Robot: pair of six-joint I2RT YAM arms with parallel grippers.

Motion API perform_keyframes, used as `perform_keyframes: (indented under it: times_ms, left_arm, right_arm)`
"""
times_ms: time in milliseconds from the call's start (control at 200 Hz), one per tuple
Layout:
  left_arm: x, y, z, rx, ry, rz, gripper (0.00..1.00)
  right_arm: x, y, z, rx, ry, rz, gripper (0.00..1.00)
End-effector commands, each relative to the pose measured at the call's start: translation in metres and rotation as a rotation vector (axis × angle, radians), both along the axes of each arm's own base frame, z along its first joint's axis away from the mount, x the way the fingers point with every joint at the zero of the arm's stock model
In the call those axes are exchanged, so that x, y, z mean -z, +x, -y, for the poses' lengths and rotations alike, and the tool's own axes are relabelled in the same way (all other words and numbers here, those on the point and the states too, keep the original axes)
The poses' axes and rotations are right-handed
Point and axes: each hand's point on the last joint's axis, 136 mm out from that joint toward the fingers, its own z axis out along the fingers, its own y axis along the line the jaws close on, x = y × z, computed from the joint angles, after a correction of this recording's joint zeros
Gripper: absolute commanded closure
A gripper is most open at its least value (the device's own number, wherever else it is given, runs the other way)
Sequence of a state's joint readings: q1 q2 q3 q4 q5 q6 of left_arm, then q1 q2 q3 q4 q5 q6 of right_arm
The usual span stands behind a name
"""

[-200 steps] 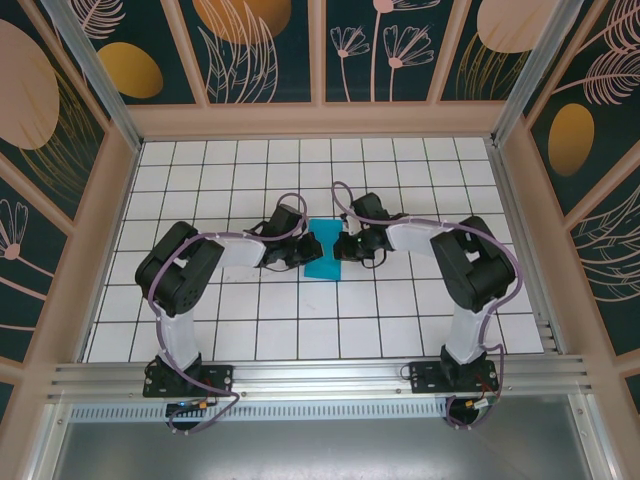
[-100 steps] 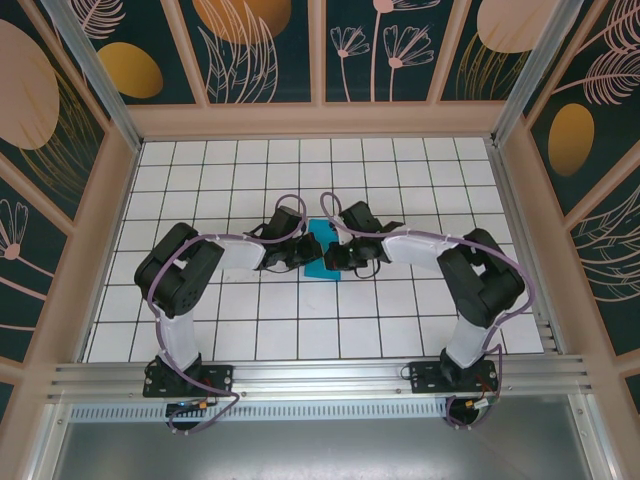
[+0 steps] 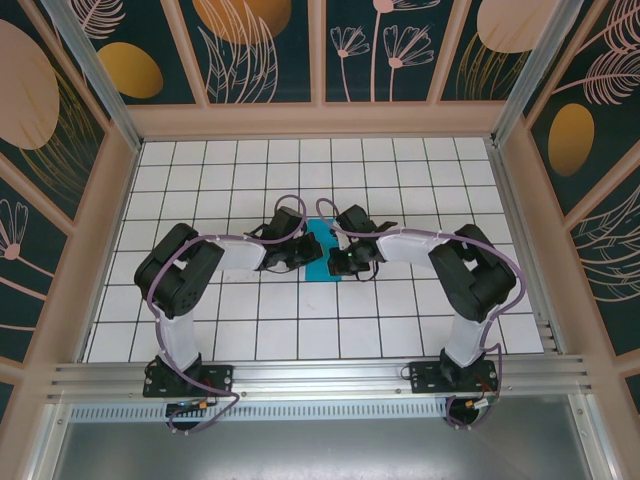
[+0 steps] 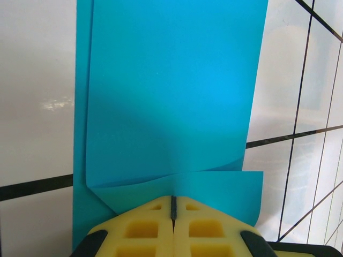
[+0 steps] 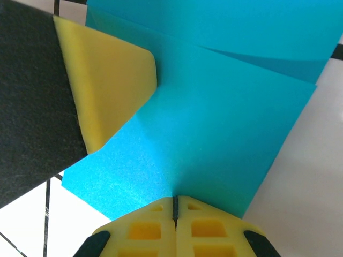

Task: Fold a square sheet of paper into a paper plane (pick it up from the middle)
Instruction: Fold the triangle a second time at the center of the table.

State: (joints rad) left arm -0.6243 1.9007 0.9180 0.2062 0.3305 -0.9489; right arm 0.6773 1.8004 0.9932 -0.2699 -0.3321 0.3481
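Top external view: the square sheet of paper, folded into a narrow teal strip, lies on the white tiled worktop near its middle, running away from the arm bases. Both arms reach inward to it. The left hand meets the strip from its left side and the right hand from its right, so the two hands stand just beside each other with the paper between and under them.

Left wrist view: the left hand sits at the bottom edge, fully closed, with just a thin dark seam between its two yellow sides. Its tip rests at the near end of the sheet, where a small flap is turned over along a slanted crease. The upper layer stretches away flat, and a slim band of the lower layer shows along its left side. Whether any paper is pinched in the seam cannot be told.

Right wrist view: the right hand is likewise fully closed, its tip at the sheet's near edge. The left hand's yellow tip lies on the paper at upper left. Overlapping layers show along the far side.
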Motion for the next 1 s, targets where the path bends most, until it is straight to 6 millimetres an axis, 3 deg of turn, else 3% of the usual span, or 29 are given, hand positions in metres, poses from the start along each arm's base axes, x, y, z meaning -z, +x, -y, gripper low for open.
perform_keyframes:
  times_ms: [0,495,726,991]
  left_arm:
    - [0.041,-0.019,-0.034,-0.06,0.162,-0.107,0.92]
    - [0.049,-0.023,-0.039,-0.067,0.188,-0.126,0.93]
    - [0.047,-0.023,-0.037,-0.06,0.179,-0.124,0.93]
    - [0.046,-0.023,-0.036,-0.057,0.172,-0.121,0.93]
  right_arm:
    - [0.01,-0.009,0.01,-0.023,-0.068,-0.034,0.94]
    - [0.021,-0.043,0.027,-0.023,-0.015,-0.127,0.95]
    - [0.017,-0.05,0.033,-0.017,-0.01,-0.129,0.94]
    - [0.025,-0.058,0.046,0.015,-0.023,-0.152,0.94]
